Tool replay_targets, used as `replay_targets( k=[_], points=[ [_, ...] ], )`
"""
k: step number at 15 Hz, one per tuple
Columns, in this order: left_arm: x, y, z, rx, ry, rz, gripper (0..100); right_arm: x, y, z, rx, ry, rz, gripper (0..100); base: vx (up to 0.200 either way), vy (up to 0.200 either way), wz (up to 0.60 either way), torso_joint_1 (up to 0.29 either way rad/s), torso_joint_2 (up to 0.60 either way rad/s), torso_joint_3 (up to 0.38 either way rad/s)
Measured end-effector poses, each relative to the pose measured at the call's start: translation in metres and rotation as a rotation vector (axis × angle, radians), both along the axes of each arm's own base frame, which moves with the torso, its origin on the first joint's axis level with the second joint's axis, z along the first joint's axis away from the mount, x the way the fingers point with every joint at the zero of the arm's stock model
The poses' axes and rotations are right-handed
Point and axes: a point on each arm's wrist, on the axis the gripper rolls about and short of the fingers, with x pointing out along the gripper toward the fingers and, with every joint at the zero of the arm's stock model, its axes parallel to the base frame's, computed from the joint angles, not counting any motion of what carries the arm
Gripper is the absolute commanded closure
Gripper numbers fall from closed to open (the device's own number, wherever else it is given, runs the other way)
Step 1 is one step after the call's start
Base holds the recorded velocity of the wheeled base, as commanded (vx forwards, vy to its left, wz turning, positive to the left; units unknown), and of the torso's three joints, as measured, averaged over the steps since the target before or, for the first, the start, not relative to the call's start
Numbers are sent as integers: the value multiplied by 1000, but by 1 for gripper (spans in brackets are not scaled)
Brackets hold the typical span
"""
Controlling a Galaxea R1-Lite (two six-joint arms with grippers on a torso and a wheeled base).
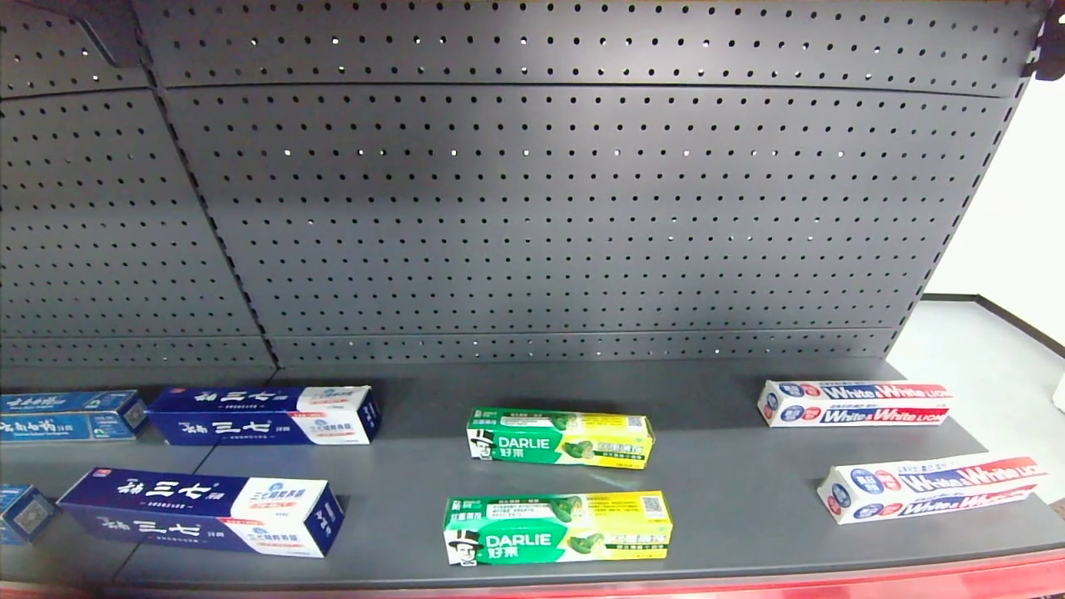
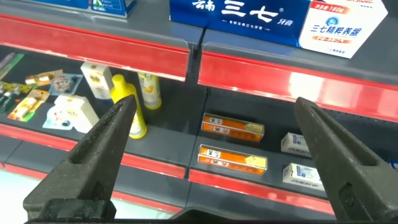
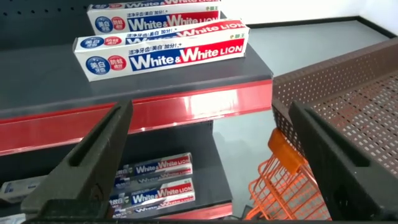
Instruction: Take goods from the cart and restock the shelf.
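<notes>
Shelf (image 1: 732, 491) holds eight toothpaste boxes, and both your grippers are empty.
You've got two navy-and-white boxes (image 1: 204, 509), two green-and-yellow boxes (image 1: 557, 528), two white-and-red boxes (image 1: 855, 403) and two light-blue boxes (image 1: 66, 414) at far left, each pair lying flat, one behind the other. Your left gripper (image 2: 214, 104) has its fingers spread wide with nothing held, below the navy boxes. Your right gripper (image 3: 211, 111) is the same, wide and empty. The cart (image 3: 348, 87) sits beside the shelf end.

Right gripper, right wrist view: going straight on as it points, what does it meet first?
Probably the shelf's red front edge, just below the front white-and-red toothpaste box. The open right gripper aims about there, though depth is unclear.
</notes>
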Motion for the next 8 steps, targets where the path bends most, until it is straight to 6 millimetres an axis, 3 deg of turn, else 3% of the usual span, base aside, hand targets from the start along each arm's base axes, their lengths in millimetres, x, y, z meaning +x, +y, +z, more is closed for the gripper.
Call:
replay_targets(
  k=[8],
  points=[
    [0,0,0,1,0,-1,0,0,0,0,-1,1,15,0,0,0,0,0,0,0]
  ],
)
